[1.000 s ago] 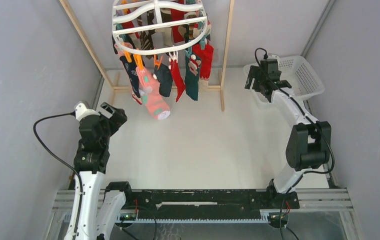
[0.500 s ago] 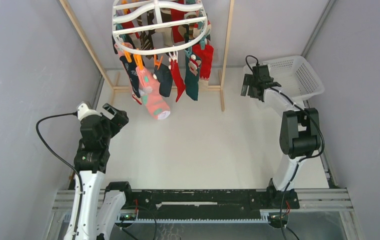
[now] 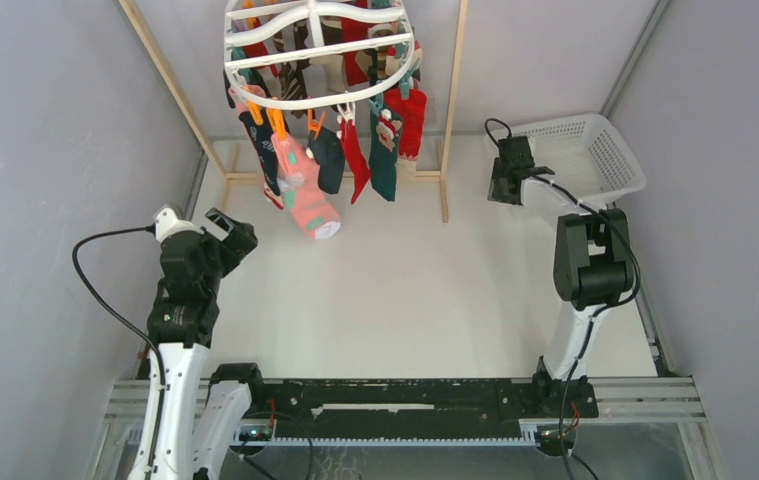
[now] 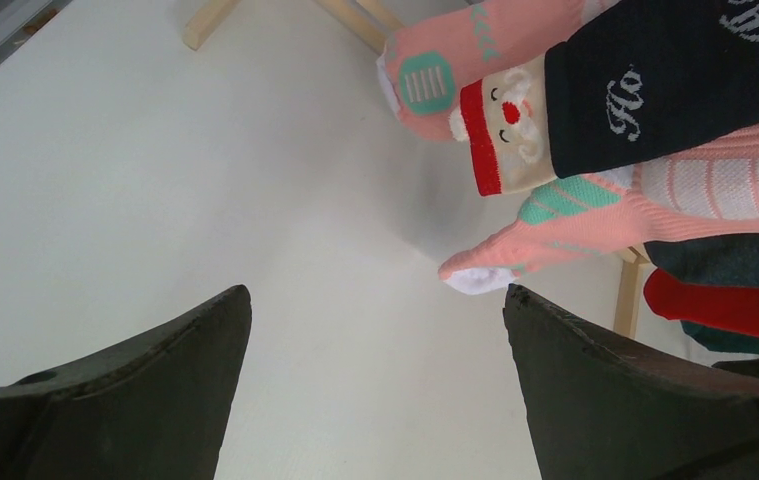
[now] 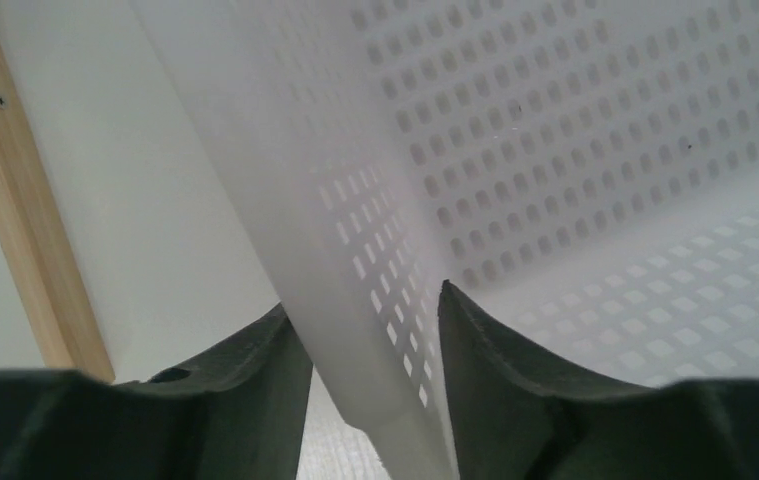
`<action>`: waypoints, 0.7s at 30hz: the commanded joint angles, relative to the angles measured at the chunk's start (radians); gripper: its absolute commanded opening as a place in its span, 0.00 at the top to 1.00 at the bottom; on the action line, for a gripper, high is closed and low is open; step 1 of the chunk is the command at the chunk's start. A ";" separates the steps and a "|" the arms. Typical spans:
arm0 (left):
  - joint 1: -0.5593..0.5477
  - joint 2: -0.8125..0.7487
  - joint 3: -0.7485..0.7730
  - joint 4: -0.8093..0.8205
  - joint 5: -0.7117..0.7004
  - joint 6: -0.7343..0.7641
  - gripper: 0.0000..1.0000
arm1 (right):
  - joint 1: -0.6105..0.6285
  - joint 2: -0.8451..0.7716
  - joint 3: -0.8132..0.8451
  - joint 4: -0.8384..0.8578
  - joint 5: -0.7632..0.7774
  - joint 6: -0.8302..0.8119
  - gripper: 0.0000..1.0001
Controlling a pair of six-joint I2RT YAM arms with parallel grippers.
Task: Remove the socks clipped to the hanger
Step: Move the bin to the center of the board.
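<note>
**Hanger.** The hanger (image 3: 315,51) hangs above the far edge of the counter (image 3: 405,280), inside the wooden rack (image 3: 450,110). Socks (image 3: 330,160) hang from clips all around its white ring. A salmon-pink sock hangs lowest on the near left side. Navy, red and dark teal socks hang to the right of it.

**Left tool.** The left tool (image 3: 227,228) stands near the left edge of the counter, raised above the surface and aimed at the socks. Its jaws are released and spread wide, with nothing between them. In the left wrist view the left tool (image 4: 375,300) frames bare counter. The socks (image 4: 655,90) hang beyond its right finger, apart from it: pink, and a navy one with lettering and a Santa face.

**Right tool.** The right tool (image 3: 507,188) is at the far right corner of the counter, at the left end of the basket (image 3: 615,150). In the right wrist view the right tool (image 5: 370,310) straddles the perforated basket (image 5: 375,250) wall, one finger against each face, grasping it. A rack (image 5: 15,230) post shows at the left.
</note>
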 commanded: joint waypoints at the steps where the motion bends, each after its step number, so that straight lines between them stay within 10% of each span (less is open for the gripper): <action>1: 0.007 -0.025 -0.004 0.009 0.002 0.008 0.00 | 0.035 -0.045 -0.013 -0.029 0.042 0.021 0.52; 6: 0.007 -0.058 -0.013 0.002 -0.013 0.004 0.00 | 0.075 -0.131 -0.109 -0.042 0.085 0.041 1.00; 21: 0.007 -0.108 -0.031 -0.023 -0.010 -0.010 0.00 | 0.388 -0.654 -0.469 -0.229 0.146 0.272 1.00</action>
